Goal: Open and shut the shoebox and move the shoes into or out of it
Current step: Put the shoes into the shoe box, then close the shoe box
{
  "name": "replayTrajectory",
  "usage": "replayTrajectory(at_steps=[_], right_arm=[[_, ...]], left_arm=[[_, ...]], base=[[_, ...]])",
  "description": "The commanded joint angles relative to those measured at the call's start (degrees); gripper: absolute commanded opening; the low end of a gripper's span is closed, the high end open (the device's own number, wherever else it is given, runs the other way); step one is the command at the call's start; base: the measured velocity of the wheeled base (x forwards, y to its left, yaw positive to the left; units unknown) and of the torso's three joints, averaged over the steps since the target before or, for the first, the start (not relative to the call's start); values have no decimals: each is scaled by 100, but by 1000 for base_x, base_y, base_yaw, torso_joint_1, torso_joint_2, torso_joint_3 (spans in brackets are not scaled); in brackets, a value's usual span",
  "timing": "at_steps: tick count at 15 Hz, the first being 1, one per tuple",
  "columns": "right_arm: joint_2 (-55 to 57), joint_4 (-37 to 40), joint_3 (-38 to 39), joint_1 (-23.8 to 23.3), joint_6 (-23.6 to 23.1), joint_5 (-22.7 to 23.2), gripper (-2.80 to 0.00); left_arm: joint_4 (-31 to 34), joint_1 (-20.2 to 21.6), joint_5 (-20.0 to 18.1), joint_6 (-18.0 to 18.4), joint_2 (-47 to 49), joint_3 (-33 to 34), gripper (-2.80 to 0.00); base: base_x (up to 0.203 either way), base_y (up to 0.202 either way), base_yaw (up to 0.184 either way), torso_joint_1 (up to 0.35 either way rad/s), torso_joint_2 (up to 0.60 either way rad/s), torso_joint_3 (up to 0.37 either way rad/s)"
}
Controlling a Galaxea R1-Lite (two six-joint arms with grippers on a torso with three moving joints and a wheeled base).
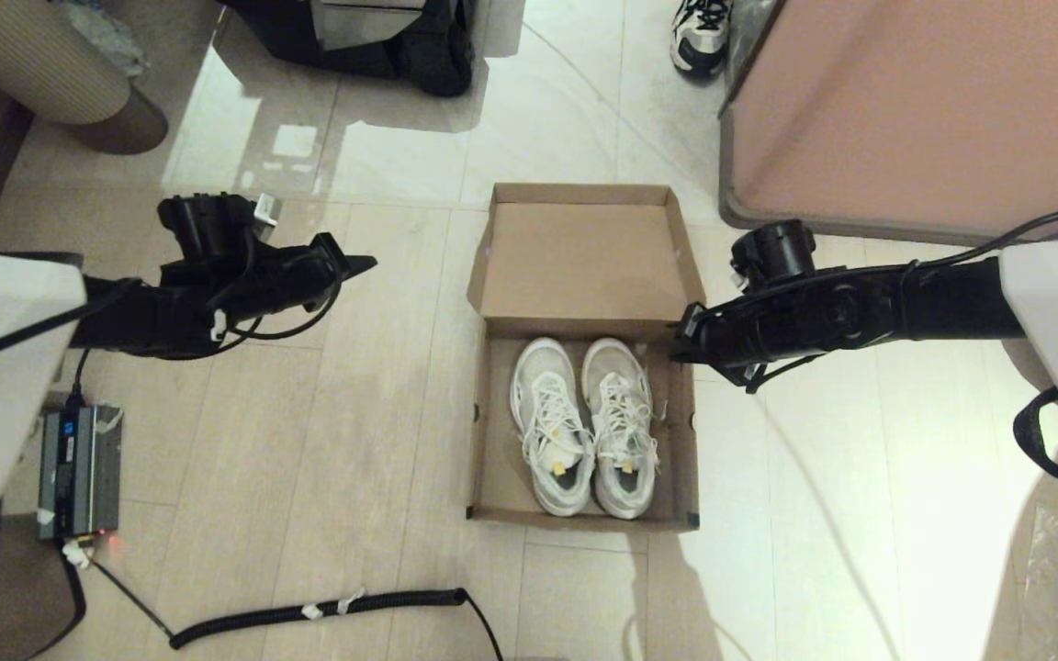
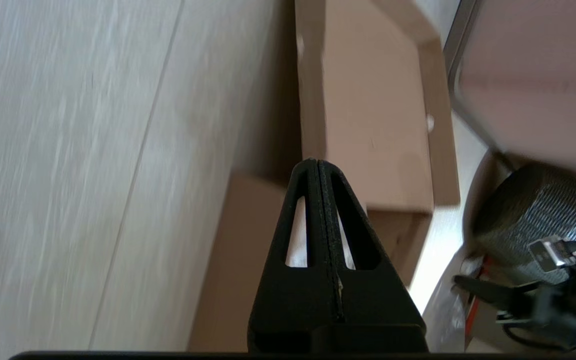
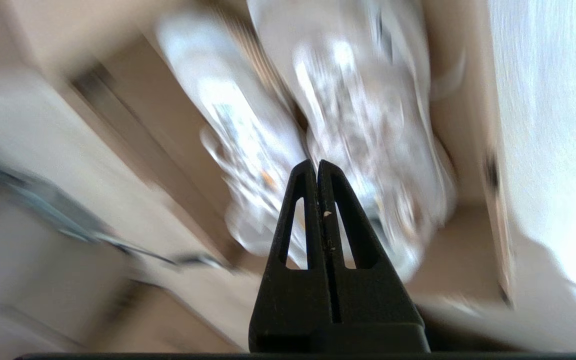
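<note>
**Lying open on the floor with both sneakers inside**

Sitting on pale wood-look floor planks: the plain brown cardboard shoebox point(image 1: 490, 459), hinged flap lid thrown back flat on the far side. Resting side by side inside it, toes toward the lid: the pair of white and light grey mesh sneakers point(image 1: 584, 422) with white laces. Hovering well to the box's left, fingers pressed together on nothing: the black left gripper point(image 1: 359, 264). Hanging just beside the box's right wall near the hinge, fingers likewise together and empty: the black right gripper point(image 1: 680, 341). Standing at the far right: a pink cabinet point(image 1: 924, 110).
</note>
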Motion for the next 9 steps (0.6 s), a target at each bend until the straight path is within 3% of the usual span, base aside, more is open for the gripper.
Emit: replayTrajectory(at_steps=[1, 5, 9], right_arm=[[490, -4, -666, -420, 232, 162, -280], [751, -592, -1017, -976, 291, 438, -280], [677, -725, -1022, -1424, 262, 457, -280]], left_arm=[[-68, -29, -125, -78, 975, -714, -280], [-916, -304, -319, -118, 1594, -839, -280], [-1108, -436, -171, -111, 1774, -839, -280]], base=[[0, 0, 0, 0, 0, 0], [0, 0, 0, 0, 0, 0], [0, 0, 0, 0, 0, 0]])
